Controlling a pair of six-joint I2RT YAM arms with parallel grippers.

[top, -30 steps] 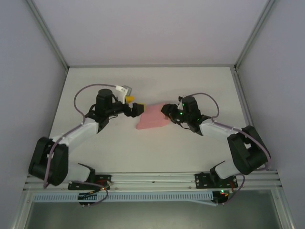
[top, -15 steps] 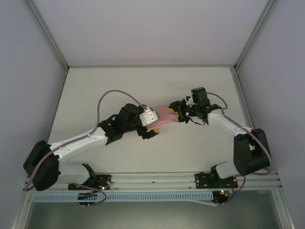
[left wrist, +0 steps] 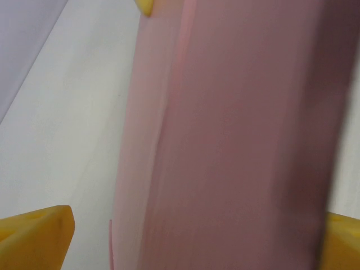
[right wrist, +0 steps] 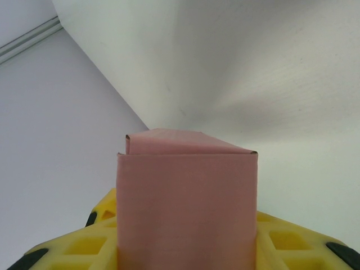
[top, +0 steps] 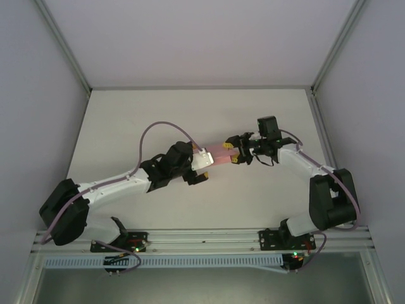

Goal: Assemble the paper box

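Note:
The paper box [top: 220,154] is a small pink rectangular sleeve held off the table near its middle. My right gripper [top: 238,154] is shut on its right end; in the right wrist view the box [right wrist: 185,197] stands out between the yellow fingers [right wrist: 292,236] with a folded flap at its far end. My left gripper [top: 205,163] is open around the box's left end. In the left wrist view the box [left wrist: 236,140] runs up the frame between the yellow fingertips [left wrist: 34,236], with a strip of table showing between the left tip and the box.
The white table [top: 158,114] is walled by grey panels at the left, right and back. An aluminium rail [top: 202,237] with both arm bases runs along the near edge.
The right gripper lifted the box a little higher and turned it. The left arm swung in from the left and its open jaws now sit around the box's left end.

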